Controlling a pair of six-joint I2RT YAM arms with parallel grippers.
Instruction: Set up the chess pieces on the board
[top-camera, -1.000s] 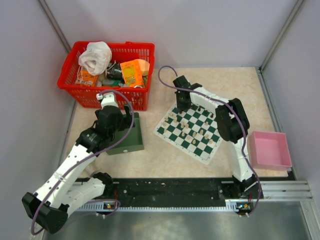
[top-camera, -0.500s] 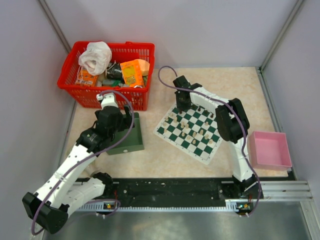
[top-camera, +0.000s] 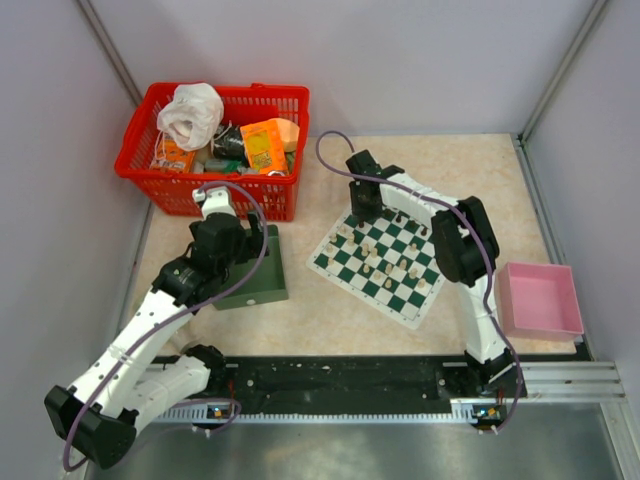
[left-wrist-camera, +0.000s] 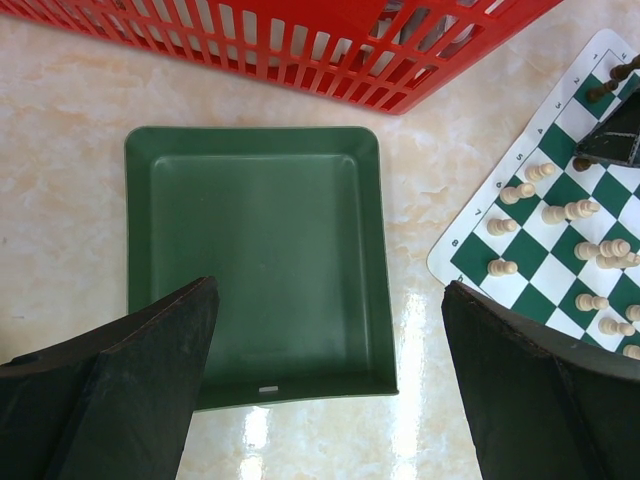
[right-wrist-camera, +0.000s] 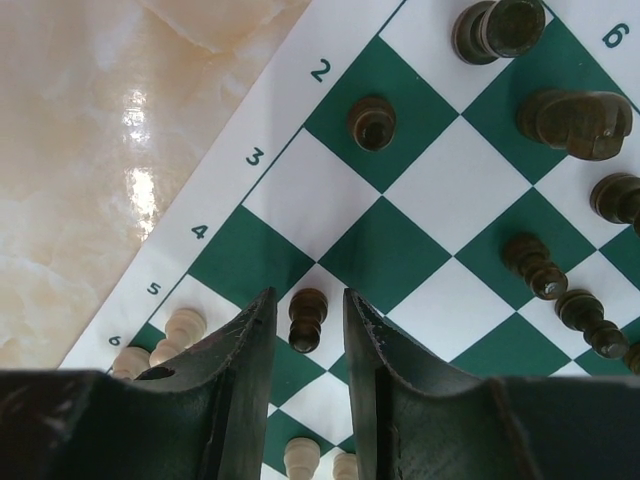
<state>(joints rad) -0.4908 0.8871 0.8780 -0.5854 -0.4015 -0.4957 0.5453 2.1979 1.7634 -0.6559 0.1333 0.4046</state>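
Left side: the left gripper hangs spread wide over a dark green rectangular plastic tray. A red plastic lattice basket stands beyond the tray's far edge.
Middle: a strip of beige marbled tabletop lies open between the tray and the green-and-white checkered board.
Board, far corner: the right gripper has its fingers either side of a black pawn, with slim gaps. Cream-white pawns crowd the left finger, and open squares lie ahead.
Board, right flank: black pieces stand close together.

This is a robotics lab test cell. Plain pale panel walls in metal framing enclose a marble-patterned table. A left arm and a right arm, both trailing cables, are bolted to an aluminium rail along the bottom. The props are a red basket at upper left, the board at centre and a pink bin at right.
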